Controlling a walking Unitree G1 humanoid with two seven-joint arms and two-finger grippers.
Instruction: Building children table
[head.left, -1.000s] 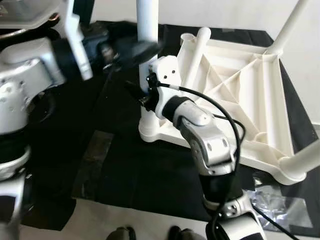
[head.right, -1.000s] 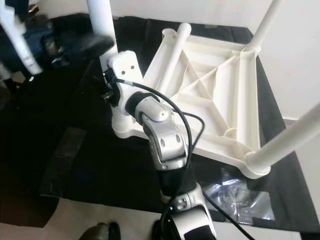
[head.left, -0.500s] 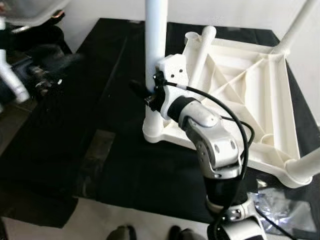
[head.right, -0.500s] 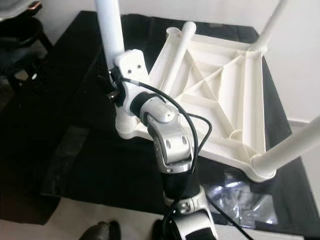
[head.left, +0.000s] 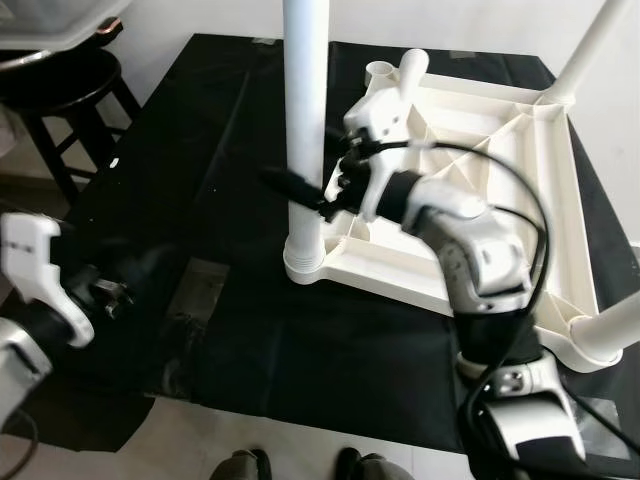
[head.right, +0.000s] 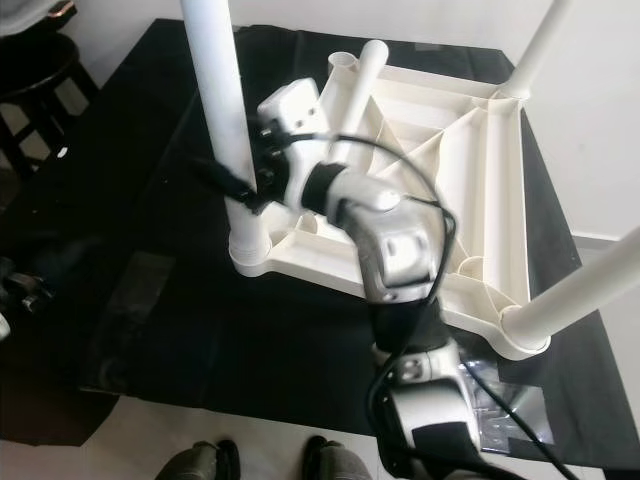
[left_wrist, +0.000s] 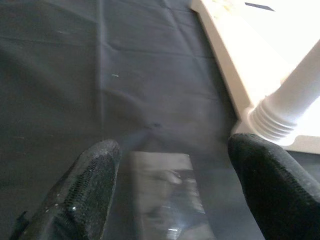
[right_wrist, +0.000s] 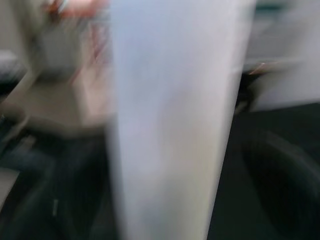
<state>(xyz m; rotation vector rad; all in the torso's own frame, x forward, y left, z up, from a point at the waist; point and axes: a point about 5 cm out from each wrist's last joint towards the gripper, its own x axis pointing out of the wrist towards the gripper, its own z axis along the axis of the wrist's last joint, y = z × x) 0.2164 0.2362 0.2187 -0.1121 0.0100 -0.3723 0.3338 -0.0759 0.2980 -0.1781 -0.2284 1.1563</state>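
The white children's table lies upside down on a black cloth. One leg stands upright in the near left corner socket. Two more legs stand at the right-hand corners, and a loose leg leans at the far left corner. My right gripper is open around the upright leg partway up, one black finger crossing its front; in the right wrist view the blurred leg sits between dark fingers. My left gripper hangs open, low over the cloth at the left, holding nothing.
A dark stool carrying a white bin stands at the far left. A grey tape patch lies on the cloth, a clear plastic bag near the right front. Two shoe tips show at the bottom edge, on pale floor.
My left arm has dropped from the upper left to low at the left. My right wrist has rolled around the upright leg and its elbow has swung to the right. The table has shifted slightly.
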